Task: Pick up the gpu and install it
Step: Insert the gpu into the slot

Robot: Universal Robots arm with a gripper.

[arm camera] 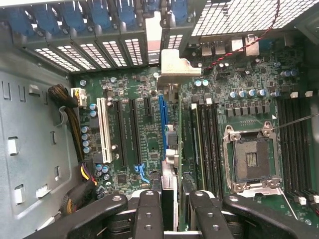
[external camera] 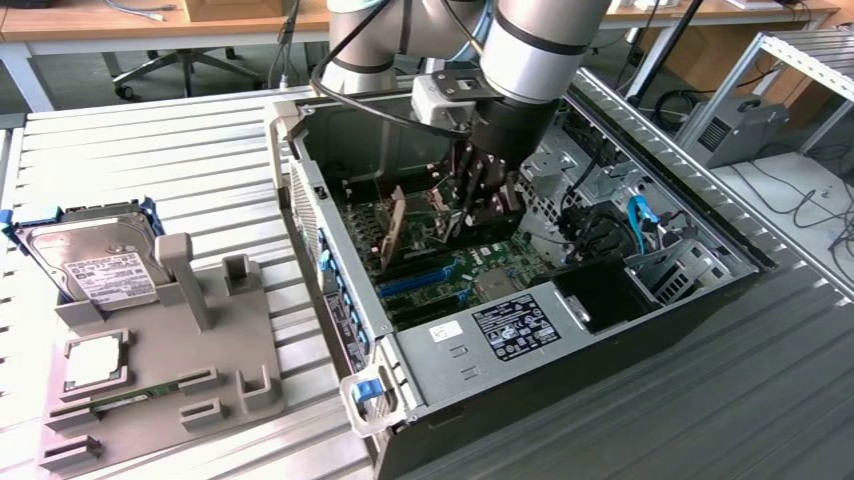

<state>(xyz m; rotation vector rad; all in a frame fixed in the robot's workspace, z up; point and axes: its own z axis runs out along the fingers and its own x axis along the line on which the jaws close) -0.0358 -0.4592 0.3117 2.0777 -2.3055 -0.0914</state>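
The gpu [arm camera: 168, 149] shows edge-on in the wrist view, running from between my fingers out to its silver end bracket [arm camera: 177, 65] by the case's rear slot openings. My gripper [arm camera: 172, 215] is shut on the gpu, its black fingers [arm camera: 148, 214] pressed to either side of the card. The card hangs just above the long blue slot [arm camera: 162, 124] on the motherboard [arm camera: 134, 149], roughly in line with it. In the exterior view the gripper [external camera: 474, 195] reaches down into the open computer case [external camera: 307, 200], with the gpu [external camera: 398, 235] tilted over the board.
A CPU socket [arm camera: 251, 159] and memory slots [arm camera: 204, 144] lie beside the card. Cable bundles [arm camera: 75, 99] run along the case wall. On the exterior view's left, a grey fixture [external camera: 174, 340] holds a hard drive [external camera: 87, 260]. The power supply [external camera: 514, 330] sits at the case's near end.
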